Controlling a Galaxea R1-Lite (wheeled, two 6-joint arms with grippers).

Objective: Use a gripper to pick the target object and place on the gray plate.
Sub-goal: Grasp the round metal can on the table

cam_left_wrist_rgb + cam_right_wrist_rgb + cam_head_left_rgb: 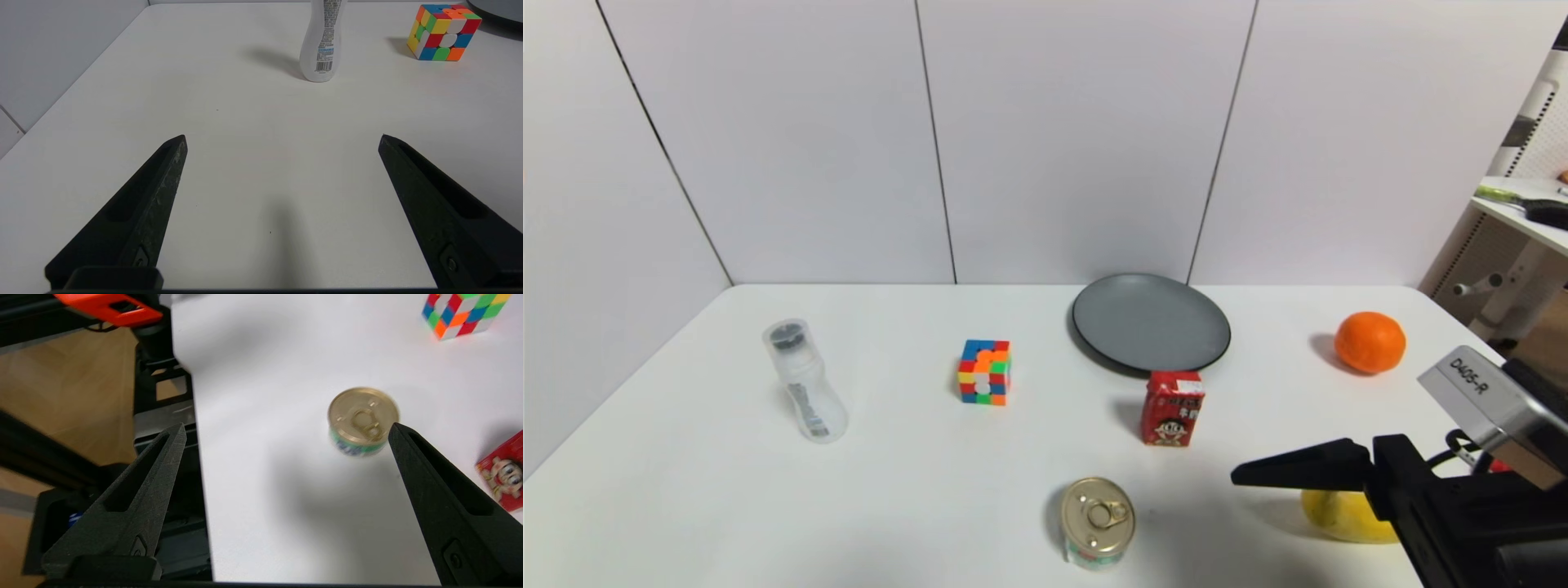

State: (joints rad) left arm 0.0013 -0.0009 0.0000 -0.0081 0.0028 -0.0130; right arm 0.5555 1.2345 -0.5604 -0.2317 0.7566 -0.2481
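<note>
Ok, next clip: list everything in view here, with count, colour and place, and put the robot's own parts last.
tin can: 1, gold lid, white-green label, near edge of table, upright
gray plate: 1, dark gray, far middle of table, nothing on it
drink carton: 1, red, just in front of the plate
puzzle cube: 1, multicoloured, left of the carton
bottle: 1, translucent white, left side, upright
orange: 1, orange, far right
yellow fruit: 1, yellow, near right, partly hidden by the arm
table: 1, white
right gripper: 1, black, open, raised to the right of the can, not touching it
left gripper: 1, black, open, over bare table near the bottle
</note>
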